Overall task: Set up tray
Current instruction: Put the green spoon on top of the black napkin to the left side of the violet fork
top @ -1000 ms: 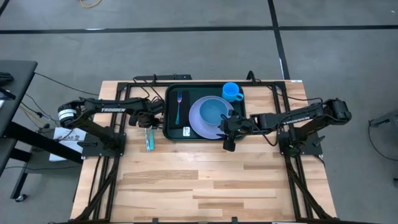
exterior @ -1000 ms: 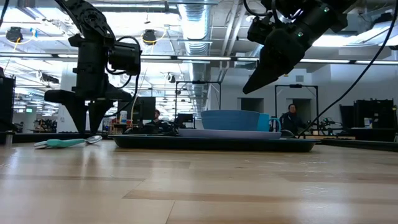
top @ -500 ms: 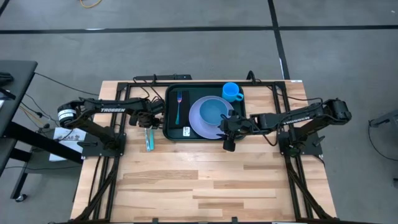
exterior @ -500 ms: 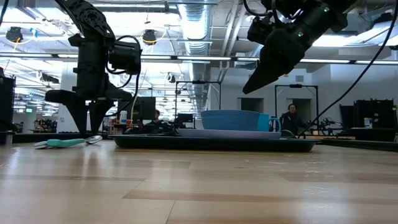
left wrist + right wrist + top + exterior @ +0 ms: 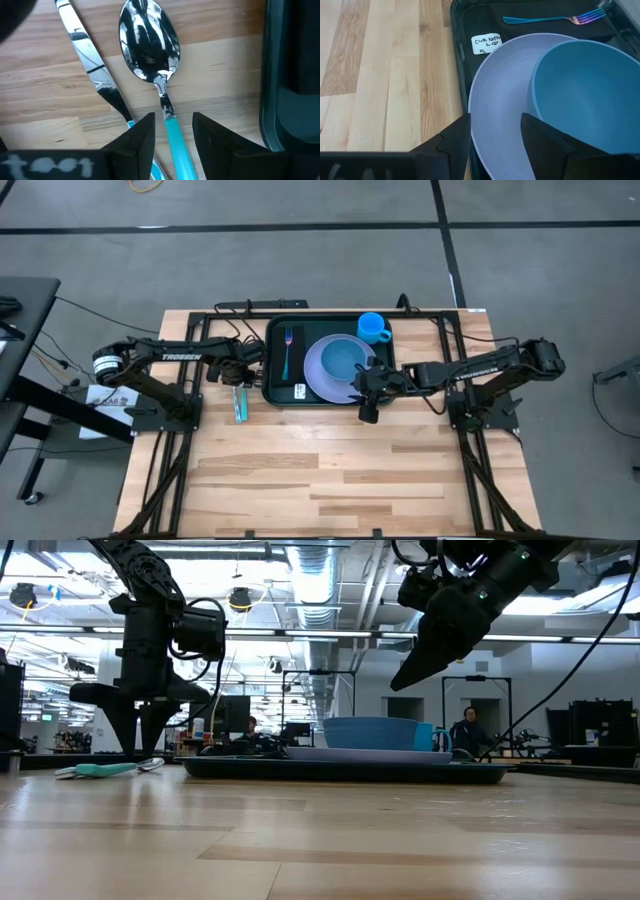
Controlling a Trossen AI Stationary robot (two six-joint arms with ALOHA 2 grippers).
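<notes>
The dark tray [image 5: 277, 385] lies at the table's far middle. It holds a lavender plate [image 5: 322, 375] with a blue bowl [image 5: 347, 358], a blue cup [image 5: 373, 327], and a teal fork [image 5: 287, 350] on a black napkin [image 5: 296, 370]. Left of the tray, a teal-handled spoon [image 5: 150, 45] and a knife [image 5: 92, 65] lie flat on the wood. My left gripper [image 5: 173, 120] points down, open, with a finger on either side of the spoon's handle and above it. My right gripper [image 5: 495, 120] hangs open, slanting down over the plate's near rim [image 5: 490, 115].
Bare wood stretches across the table's near half [image 5: 330, 470]. Black frame rails [image 5: 250, 305] run along the far edge and beside both arm bases. In the low view, people [image 5: 466, 730] sit in the room beyond the table.
</notes>
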